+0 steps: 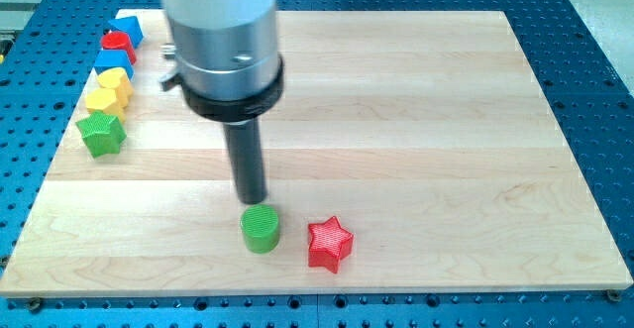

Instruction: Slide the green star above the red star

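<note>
Wooden board [416, 120], one dark rod: my tip [252, 201] planted at twelve o'clock of green cylinder [261, 229], nearly touching. Red star [329, 244] just beside, at three o'clock. Green star [102, 133] far off at ten o'clock, ending a coloured row. No jaws to report.

Pale matt wooden board [416, 120]

My tip [252, 200] sitting just above green cylinder [261, 229], red star [329, 244] lying just right of it. Green star [101, 133] resting far left on board [416, 120].
</note>
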Robot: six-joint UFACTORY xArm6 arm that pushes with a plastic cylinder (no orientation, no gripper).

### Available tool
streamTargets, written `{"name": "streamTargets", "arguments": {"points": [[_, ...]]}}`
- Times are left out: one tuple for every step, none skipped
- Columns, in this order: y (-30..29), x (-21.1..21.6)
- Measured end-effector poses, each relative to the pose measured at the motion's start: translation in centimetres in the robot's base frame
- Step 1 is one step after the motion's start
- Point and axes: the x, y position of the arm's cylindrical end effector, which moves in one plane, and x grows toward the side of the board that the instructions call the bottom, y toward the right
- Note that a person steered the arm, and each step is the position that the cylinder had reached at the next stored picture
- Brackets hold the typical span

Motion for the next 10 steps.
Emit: {"name": "streamTargets", "arguments": {"points": [[0.3,2.5],[1.3,2.7],[1.2,3.5],[-6.0,4.3],[-18.9,1.5],[-21.8,-5.6],[-17.6,-8.8],[-7.7,-7.3],[0.4,-2.6],[-4.9,-5.3]]}}
